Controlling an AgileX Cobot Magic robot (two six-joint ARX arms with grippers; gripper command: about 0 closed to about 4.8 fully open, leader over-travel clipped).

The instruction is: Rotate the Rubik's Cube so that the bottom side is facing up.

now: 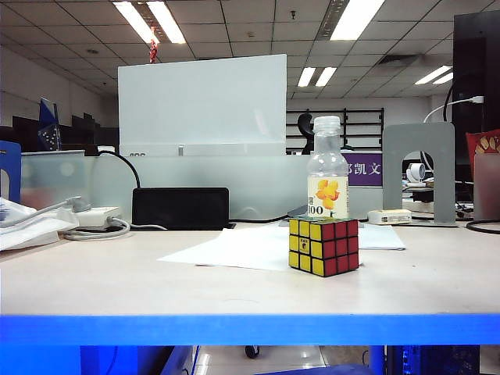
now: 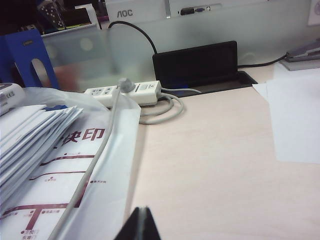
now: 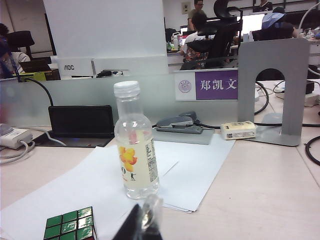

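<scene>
A: Rubik's Cube (image 1: 323, 247) sits near the worktop's (image 1: 117, 285) front edge, untouched. Both claws closed, empty: left claw (image 2: 140, 225) over bare worktop, right claw (image 3: 142, 225) beside the cube.

B: Recommend parting the jaws first, gripping opposite faces squarely. Bottle (image 3: 136, 142) behind; monitor (image 2: 145, 10) reads "AOC".

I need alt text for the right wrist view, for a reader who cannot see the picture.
The shut right gripper hangs above a desk, near a Rubik's Cube showing a green top face. A clear capped bottle stands upright on white paper, with a grey metal bookend farther back.
</scene>
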